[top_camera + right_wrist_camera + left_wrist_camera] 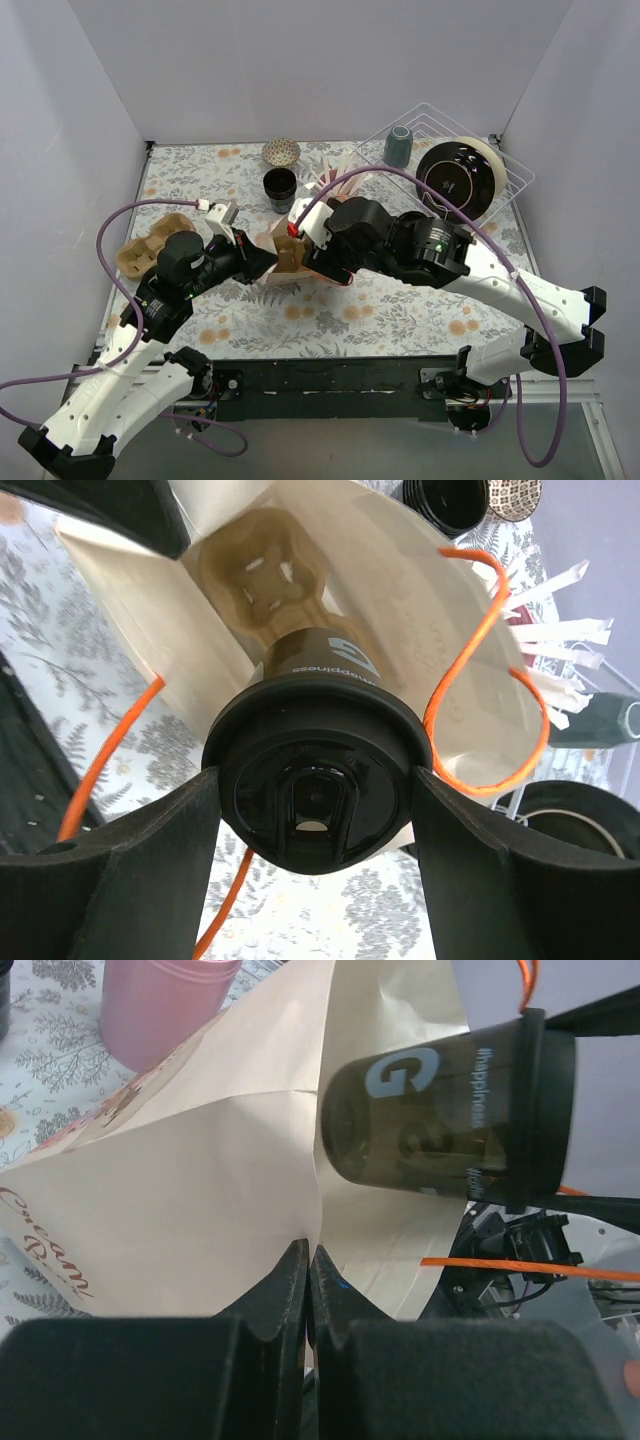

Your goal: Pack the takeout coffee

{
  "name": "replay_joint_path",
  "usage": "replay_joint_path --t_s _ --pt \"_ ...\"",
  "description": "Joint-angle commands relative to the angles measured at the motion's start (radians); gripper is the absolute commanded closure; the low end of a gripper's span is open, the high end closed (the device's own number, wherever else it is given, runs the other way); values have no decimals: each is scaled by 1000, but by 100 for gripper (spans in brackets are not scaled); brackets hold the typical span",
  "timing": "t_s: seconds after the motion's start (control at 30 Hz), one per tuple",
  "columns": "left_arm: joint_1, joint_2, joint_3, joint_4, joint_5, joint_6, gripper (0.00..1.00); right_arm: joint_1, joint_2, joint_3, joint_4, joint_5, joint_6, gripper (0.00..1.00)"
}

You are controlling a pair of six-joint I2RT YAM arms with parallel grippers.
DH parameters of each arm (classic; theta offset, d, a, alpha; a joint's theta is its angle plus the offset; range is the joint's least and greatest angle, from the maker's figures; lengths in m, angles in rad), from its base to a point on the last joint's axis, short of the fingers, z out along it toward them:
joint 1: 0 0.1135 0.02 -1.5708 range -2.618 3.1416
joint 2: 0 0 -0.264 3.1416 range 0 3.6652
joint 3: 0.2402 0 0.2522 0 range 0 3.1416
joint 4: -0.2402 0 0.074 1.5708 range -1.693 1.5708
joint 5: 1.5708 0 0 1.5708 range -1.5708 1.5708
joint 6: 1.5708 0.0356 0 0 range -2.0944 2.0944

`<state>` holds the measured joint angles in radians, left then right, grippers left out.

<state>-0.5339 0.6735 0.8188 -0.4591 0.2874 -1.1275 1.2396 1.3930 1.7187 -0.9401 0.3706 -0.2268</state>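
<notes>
Insertion step: takeout coffee [315,780] gripped at lid by wide-spread right jaws, at mouth of paper bag [200,1190]. Left jaws pinched shut on bag edge, holding it open. Next: push cup deeper, probably into cardboard carrier [262,575] at bag bottom, then release.

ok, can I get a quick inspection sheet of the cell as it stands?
Surface: floral tablecloth, no spills seen.
Job's things: lidded takeout coffee, base pointing into the open paper bag; cup carrier inside the bag.
Clutter: lidless black cup, patterned bowl, second carrier, pink cup; tumbler and black dish in the wire rack.
Grippers: left tool shut on the bag's edge; right tool spread wide, gripping the takeout coffee at its lid.
Cables: purple cable looping off each arm.
Surroundings: plain pale walls on three sides.
</notes>
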Motion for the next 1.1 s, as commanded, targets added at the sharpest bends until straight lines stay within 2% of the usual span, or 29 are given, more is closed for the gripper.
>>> replay_joint_path --t_s 0.0,0.17,0.3,0.4,0.6,0.77,0.93,1.0,1.07 --pt "-3 -31 -32 105 47 107 100 3 -23 -94 161 45 -146 89" --pt "-1 -8 -33 157 30 161 100 -55 4 -64 225 25 -201 91" --pt "-3 3 -52 207 110 218 100 -100 12 -59 219 -24 -241 91" --pt "-3 5 -69 211 224 256 100 -117 -3 -73 208 -55 -262 90" --pt "-1 -45 -110 199 328 304 100 -129 -5 -50 141 -96 -283 90" --pt "-1 -40 -76 103 273 357 100 -129 -34 -76 69 -177 -250 90" --pt "-1 -74 -98 115 162 322 100 -123 -139 -275 121 -211 -214 91" --pt "-1 -80 -89 114 90 293 100 -118 -155 -300 126 -220 -203 91" --pt "-1 -78 -72 114 59 270 90 -115 -155 -311 119 -239 -192 91"
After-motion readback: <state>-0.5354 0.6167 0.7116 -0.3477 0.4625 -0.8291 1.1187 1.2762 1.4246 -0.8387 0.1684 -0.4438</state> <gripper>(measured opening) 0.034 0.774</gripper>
